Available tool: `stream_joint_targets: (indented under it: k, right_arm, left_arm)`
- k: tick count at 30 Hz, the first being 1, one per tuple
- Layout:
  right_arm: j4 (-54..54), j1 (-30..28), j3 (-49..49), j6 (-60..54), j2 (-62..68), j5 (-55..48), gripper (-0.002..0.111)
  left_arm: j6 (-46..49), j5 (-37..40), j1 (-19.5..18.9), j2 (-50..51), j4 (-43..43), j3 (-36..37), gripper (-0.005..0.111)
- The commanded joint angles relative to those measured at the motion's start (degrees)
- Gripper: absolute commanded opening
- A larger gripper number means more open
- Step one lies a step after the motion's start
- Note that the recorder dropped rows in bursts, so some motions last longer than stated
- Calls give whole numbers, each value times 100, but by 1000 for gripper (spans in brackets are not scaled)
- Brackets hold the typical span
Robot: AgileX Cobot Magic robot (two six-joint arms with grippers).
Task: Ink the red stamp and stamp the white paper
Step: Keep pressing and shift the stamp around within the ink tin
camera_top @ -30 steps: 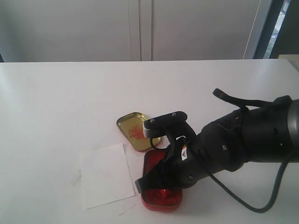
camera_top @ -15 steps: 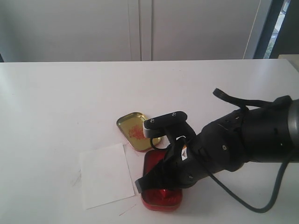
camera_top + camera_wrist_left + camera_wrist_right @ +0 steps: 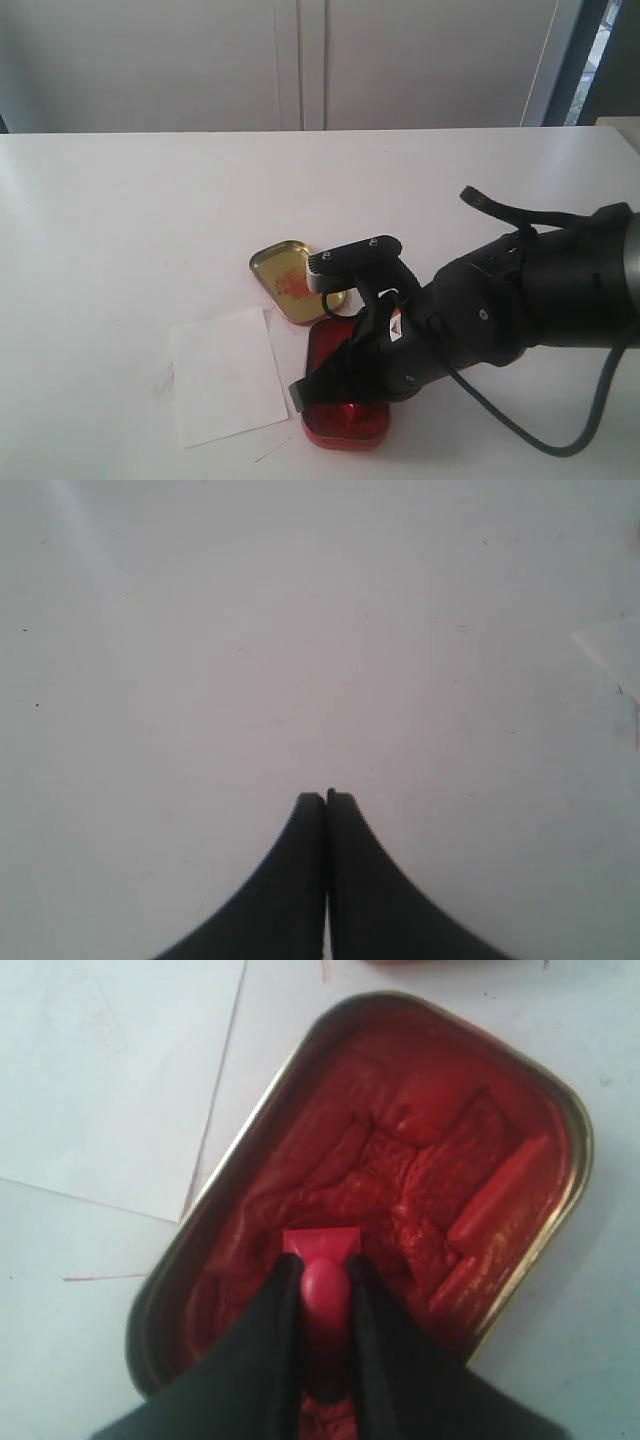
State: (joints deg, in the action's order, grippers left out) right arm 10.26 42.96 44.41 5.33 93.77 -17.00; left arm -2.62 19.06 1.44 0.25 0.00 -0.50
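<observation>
- Left gripper (image 3: 326, 800): jaws pressed together, holding nothing, over bare white tabletop (image 3: 150, 220); outside the exterior view, so its place relative to the red ink tin cannot be told
- White paper (image 3: 225, 388): flat, unmarked as far as visible, just left of the red ink tin (image 3: 340, 440), one edge close beside the tin's rim
- Gold lid (image 3: 290, 280): open side up, red smears inside, just behind the tin and a little left of it
- Red stamp (image 3: 320, 1243): inside the tin, blocky base down in the creased red paste near the tin's gripper-side wall
- Right gripper (image 3: 322, 1270): clamped on the stamp's narrow handle, one finger on each side, directly above the tin
- Change over the last second: almost none; the arm shifts only slightly, tin, lid and paper lie as before, the grip is unaltered
- Reading: the stamp appears to be dwelling in the paste, so inking looks under way and the press onto the paper is not yet done
</observation>
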Motion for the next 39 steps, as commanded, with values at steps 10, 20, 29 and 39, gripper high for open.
stream_joint_targets:
  k: [10, 20, 29, 39]
  right_arm:
    - [-43, -20, 50, 8, -227, 97, 0]
    - [-66, -20, 24, 8, -220, 202, 0]
    - [-53, -20, 27, 19, 35, 212, 0]
    - [-111, -20, 23, 42, -35, 166, 0]
  left_arm:
    - [-15, 24, -10, -25, 0, 50, 0]
    - [-15, 24, -10, -25, 0, 50, 0]
    - [-15, 24, -10, -25, 0, 50, 0]
    - [-15, 24, -10, -25, 0, 50, 0]
